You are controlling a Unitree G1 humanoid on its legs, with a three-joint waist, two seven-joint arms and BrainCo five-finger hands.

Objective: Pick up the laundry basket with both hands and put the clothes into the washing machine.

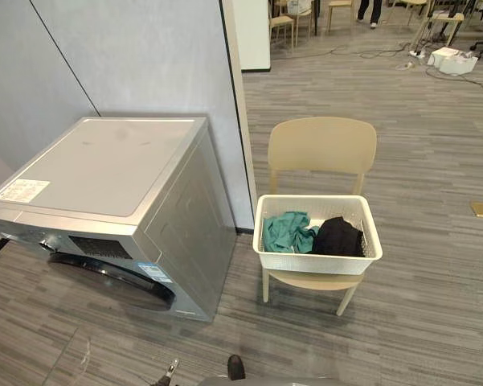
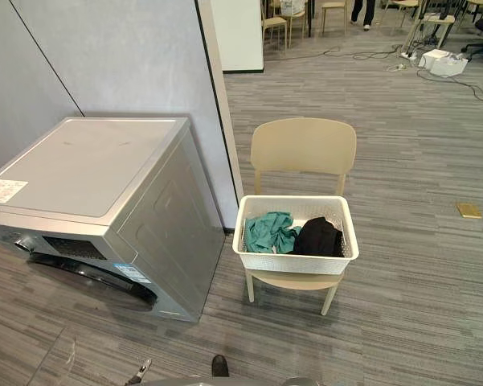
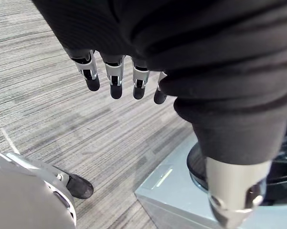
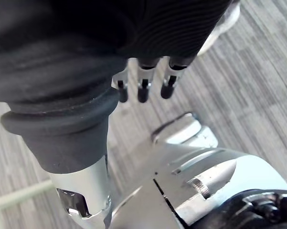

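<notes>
The laundry basket [image 1: 317, 261] with clothes [image 1: 289, 232] sits on a chair [image 1: 321, 145] beside the washing machine [image 1: 104, 165], probably for easy lifting. The left robot hand [image 3: 115, 76] and right robot hand [image 4: 143, 85] hang empty, fingers relaxed.

Office: carpeted floor [image 1: 434, 161], partition wall [image 1: 145, 56], distant chairs [image 1: 282, 24]

Black ribbed covers [image 3: 215, 71] are sheathing the left hand [image 3: 148, 38] and right hand [image 4: 148, 28]; silver fingers [image 3: 115, 76] are ending in dark rounded tips, thumbs [image 3: 236, 191] showing plain silver
</notes>
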